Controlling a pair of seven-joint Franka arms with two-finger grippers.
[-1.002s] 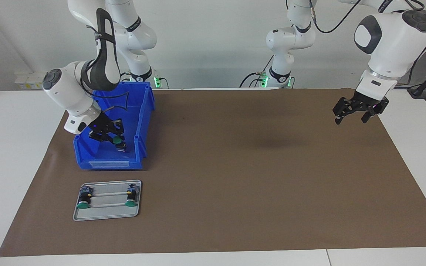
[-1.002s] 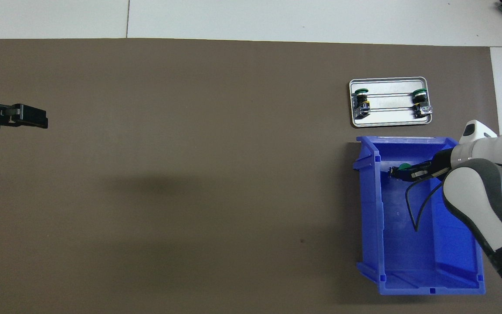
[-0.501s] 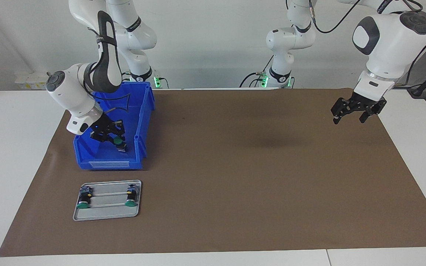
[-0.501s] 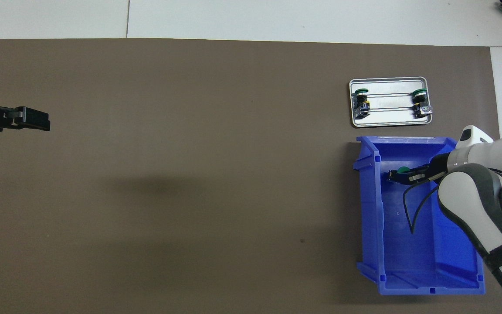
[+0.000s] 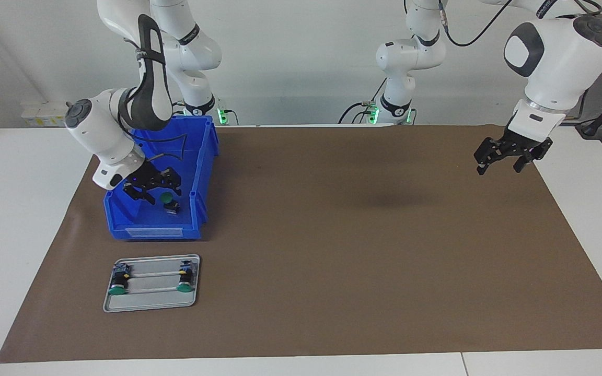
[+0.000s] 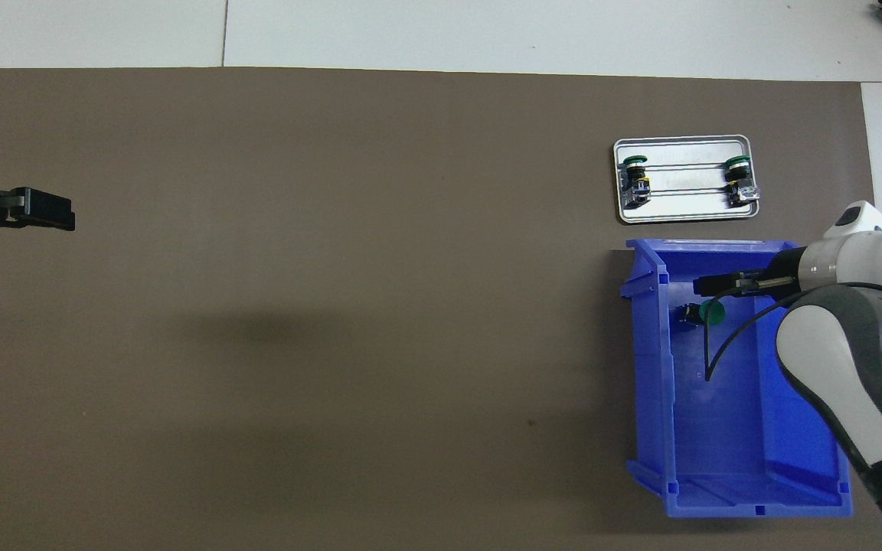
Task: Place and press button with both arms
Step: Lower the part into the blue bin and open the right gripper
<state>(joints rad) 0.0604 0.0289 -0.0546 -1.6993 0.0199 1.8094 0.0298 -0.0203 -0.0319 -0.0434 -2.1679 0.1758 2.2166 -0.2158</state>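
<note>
right hand spread | round green-capped button loose in blue plastic bin | left hand spread

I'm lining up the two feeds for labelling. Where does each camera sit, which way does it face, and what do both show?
Facing view: high across the table, looking at the robots; both arms show in large part, cut off at the top, right gripper in the bin, left gripper over the mat.
Overhead view: high above the robots' end, looking steeply down and forward; only the left gripper and the right arm's forearm and gripper show.
Shared: bin, button in it, tray, mat, mirrored by half a turn.
</note>
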